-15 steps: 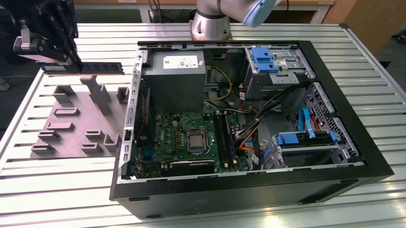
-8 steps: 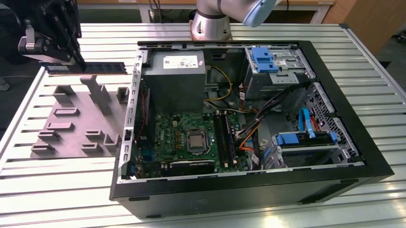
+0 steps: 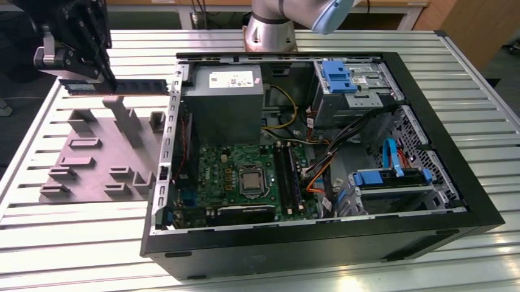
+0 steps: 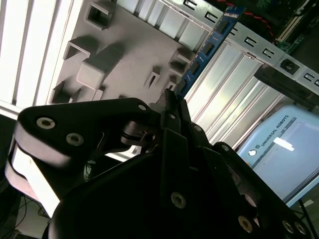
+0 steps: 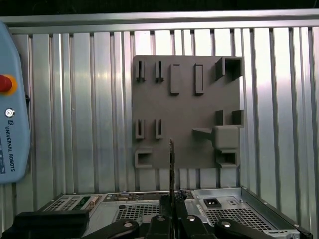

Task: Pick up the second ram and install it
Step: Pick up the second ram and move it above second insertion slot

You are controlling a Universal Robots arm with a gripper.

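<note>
The second ram point(image 3: 134, 86), a long narrow dark stick, hangs level above the far edge of the grey fixture plate point(image 3: 89, 159), just outside the computer case's wall on the exterior view's left. My gripper point(image 3: 96, 81) is shut on it near its middle. In the second wrist view the blue stick point(image 4: 207, 47) runs out from the fingertips point(image 4: 172, 102) toward the case. The first wrist view shows the ram point(image 5: 172, 162) edge-on above the gripper point(image 5: 172, 206), over the plate point(image 5: 184, 112). The green motherboard point(image 3: 231, 176) with its dark memory slots point(image 3: 286, 173) lies inside the case.
The open black computer case point(image 3: 325, 243) lies on a ribbed metal table point(image 3: 73, 237), with a power supply point(image 3: 223, 97), blue drive brackets point(image 3: 337, 76) and loose cables point(image 3: 325, 164) inside. Upright blocks stand on the fixture plate. A teach pendant point(image 5: 12, 114) rests on the table.
</note>
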